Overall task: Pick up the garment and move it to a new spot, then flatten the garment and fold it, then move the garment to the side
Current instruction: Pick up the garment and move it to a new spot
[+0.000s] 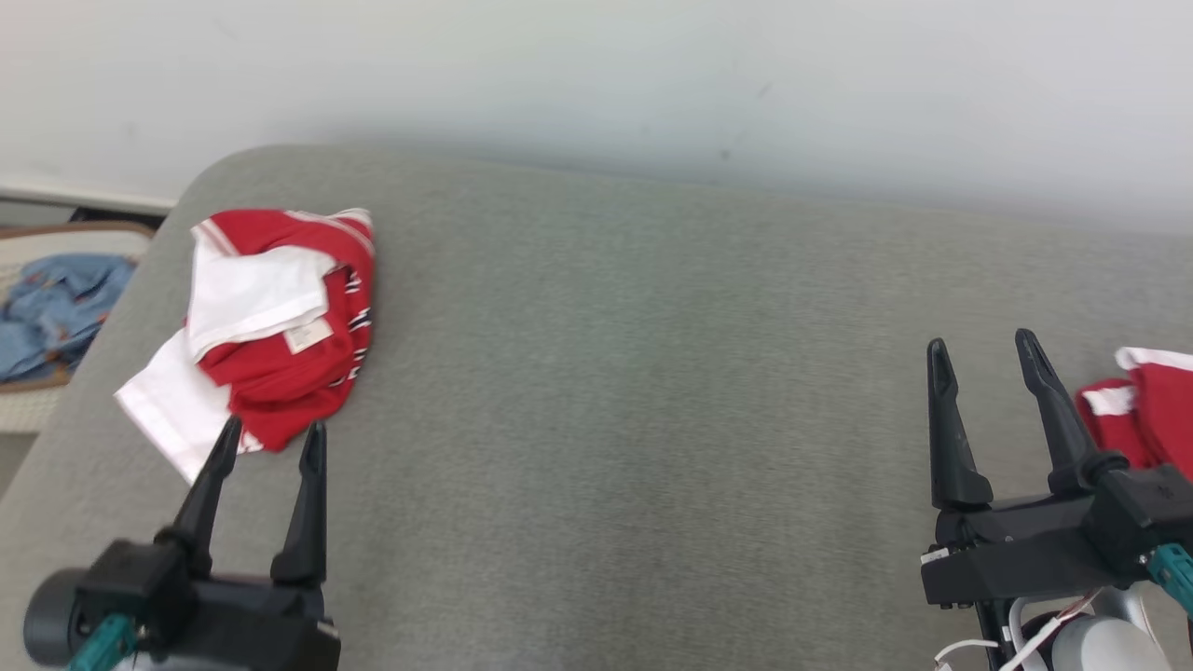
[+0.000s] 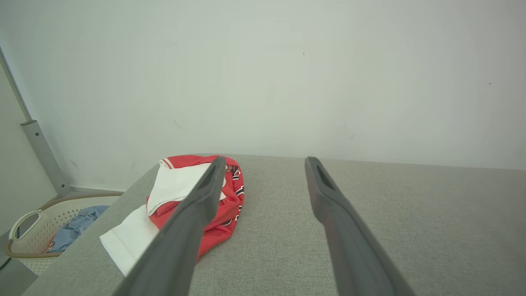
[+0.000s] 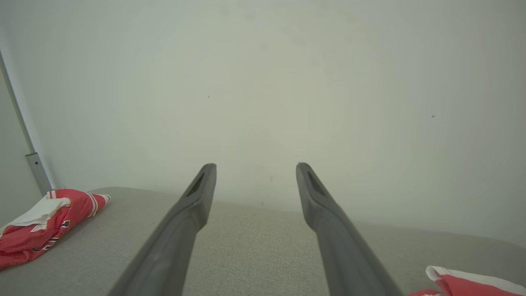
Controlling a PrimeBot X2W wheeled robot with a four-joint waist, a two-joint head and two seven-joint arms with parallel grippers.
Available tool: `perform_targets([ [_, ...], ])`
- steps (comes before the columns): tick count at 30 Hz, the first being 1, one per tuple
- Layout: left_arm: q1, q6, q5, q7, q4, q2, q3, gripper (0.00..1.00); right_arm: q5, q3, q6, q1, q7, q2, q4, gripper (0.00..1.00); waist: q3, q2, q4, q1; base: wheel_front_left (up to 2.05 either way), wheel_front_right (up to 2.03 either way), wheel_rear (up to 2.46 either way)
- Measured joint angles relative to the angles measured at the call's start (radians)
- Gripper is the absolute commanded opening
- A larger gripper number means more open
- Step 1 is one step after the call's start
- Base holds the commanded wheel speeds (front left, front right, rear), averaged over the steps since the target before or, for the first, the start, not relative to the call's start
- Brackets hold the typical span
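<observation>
— Counts?
— Two garments. Crumpled red-and-white fabric garment (image 1: pixel 280 373) lies far left on your grey padded table (image 1: pixel 606 373); second red-and-white garment (image 1: pixel 1156 401) sits at the right edge.
— Grippers?
— Two. Your left gripper (image 1: pixel 274 427) is spread and empty, tips at the first garment's near edge. Right gripper (image 1: pixel 980 340) is spread and empty, just beside the second.
</observation>
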Motion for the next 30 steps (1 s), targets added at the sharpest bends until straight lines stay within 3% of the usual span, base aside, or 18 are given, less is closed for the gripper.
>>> perform_targets([
  [9,0.134,0.016,0.006,-0.030,-0.090,0.007,-0.002,1.00,0.025,-0.035,-0.009,0.028,-0.026,0.051,0.034,1.00,-0.030,0.0000,-0.130,0.0000,0.00,0.00,0.00],
  [21,0.152,0.033,0.023,-0.031,-0.152,0.006,0.007,1.00,0.041,-0.054,-0.016,0.029,-0.052,0.066,0.071,1.00,-0.032,0.0001,-0.300,0.0002,0.00,0.00,0.00],
  [30,0.146,0.035,0.024,-0.009,-0.155,-0.003,0.000,1.00,0.048,-0.068,-0.016,0.032,-0.062,0.067,0.066,1.00,-0.001,0.0001,-0.315,0.0002,0.00,0.00,0.00],
])
